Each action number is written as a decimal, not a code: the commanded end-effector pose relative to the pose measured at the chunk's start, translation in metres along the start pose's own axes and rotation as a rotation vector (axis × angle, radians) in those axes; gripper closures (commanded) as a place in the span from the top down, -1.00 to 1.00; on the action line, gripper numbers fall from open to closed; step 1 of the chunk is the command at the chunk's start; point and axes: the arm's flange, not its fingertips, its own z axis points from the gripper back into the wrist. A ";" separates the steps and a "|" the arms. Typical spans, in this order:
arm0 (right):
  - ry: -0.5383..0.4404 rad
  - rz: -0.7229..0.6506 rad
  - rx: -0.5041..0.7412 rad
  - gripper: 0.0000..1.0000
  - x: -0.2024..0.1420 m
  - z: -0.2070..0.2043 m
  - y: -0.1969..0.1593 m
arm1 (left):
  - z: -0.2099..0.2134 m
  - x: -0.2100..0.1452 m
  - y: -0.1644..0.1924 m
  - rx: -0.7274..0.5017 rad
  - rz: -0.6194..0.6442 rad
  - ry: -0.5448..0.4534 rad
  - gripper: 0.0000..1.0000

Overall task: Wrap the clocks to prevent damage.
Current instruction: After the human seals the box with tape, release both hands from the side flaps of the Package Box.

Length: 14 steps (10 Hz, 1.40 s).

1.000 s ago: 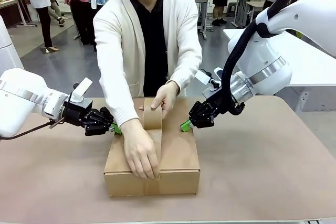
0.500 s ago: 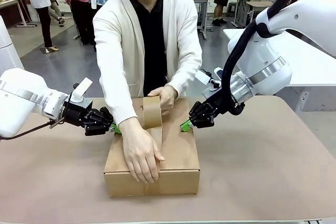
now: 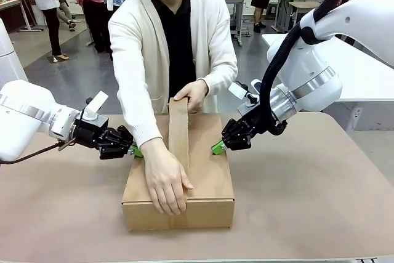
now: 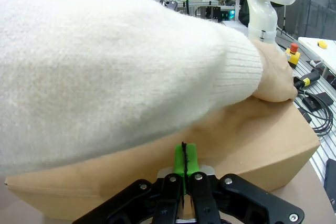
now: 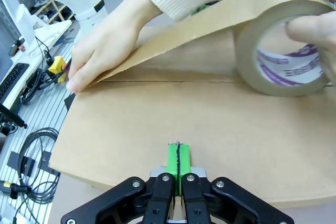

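Front view shows your left gripper [image 3: 134,150] and right gripper [image 3: 217,147] each shut, touching opposite sides of the box [image 3: 206,180]; tape roll [image 5: 286,59] print unreadable.

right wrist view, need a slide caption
Person's hands pull brown tape along the box seam; shut right gripper presses the lid.

Closed cardboard box [image 3: 203,177], brown tape roll [image 5: 286,56], table [image 3: 320,201]

Tape roll [image 5: 286,51] print seems illegible.
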 end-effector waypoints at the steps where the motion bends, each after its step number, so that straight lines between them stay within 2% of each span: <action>1: 0.004 -0.003 -0.001 -0.98 -0.002 -0.002 0.000 | -0.003 -0.003 -0.001 0.005 -0.004 0.009 -0.99; 14: 0.004 -0.003 -0.001 -0.98 -0.002 -0.002 0.000 | -0.003 -0.003 -0.001 0.005 -0.004 0.009 -0.99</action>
